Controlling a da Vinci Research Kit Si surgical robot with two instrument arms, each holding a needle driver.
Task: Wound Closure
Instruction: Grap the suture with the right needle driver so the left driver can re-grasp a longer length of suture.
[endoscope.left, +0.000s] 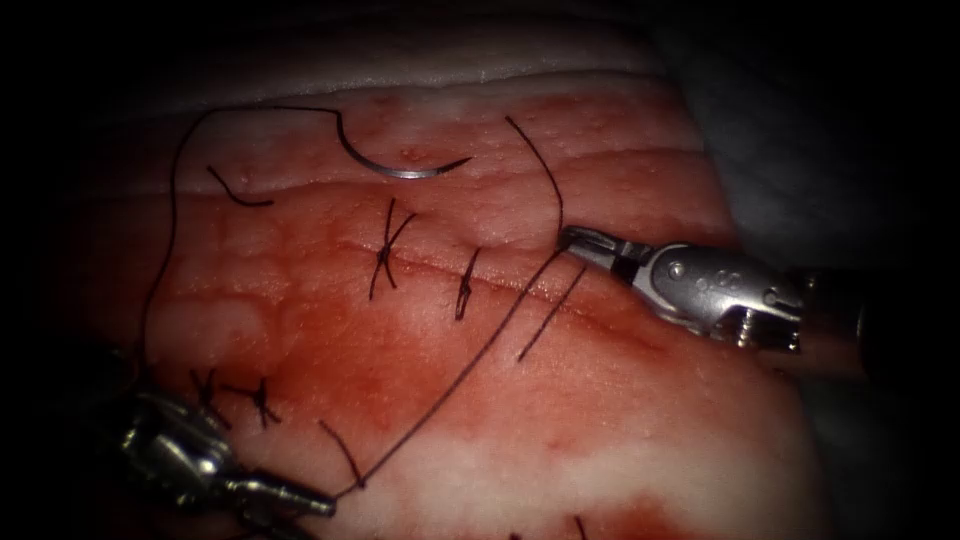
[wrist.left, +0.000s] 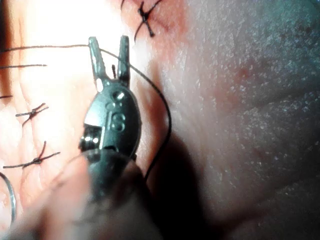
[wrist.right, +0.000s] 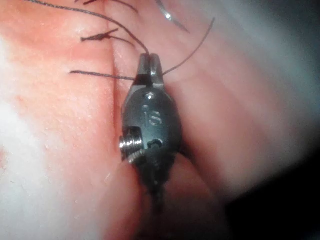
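Right pincer (endoscope.left: 572, 240) clamps the limp, dark thread (endoscope.left: 470, 365); left pincer (wrist.left: 110, 55) gapes empty; stiff needle (endoscope.left: 400, 168) lies loose at twelve o'clock — grip mid-curve.

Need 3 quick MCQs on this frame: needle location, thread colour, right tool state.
1. Where is the curved steel needle?
A. in the left tool
B. lying loose on the tissue
C. in the right tool

2. What colour is the thread?
A. white
B. bright green
C. dark, near black

3. What state is the right tool in?
A. open, empty
B. shut on the thread
C. shut on the needle

Key:
1 B: the curved steel needle lies on the pink tissue, not in it, and neither tool holds it. The left tool is open and holds nothing.
2 C: the dark thread shows near black against the tissue.
3 B: the right tool is closed, with thread leaving its tip.
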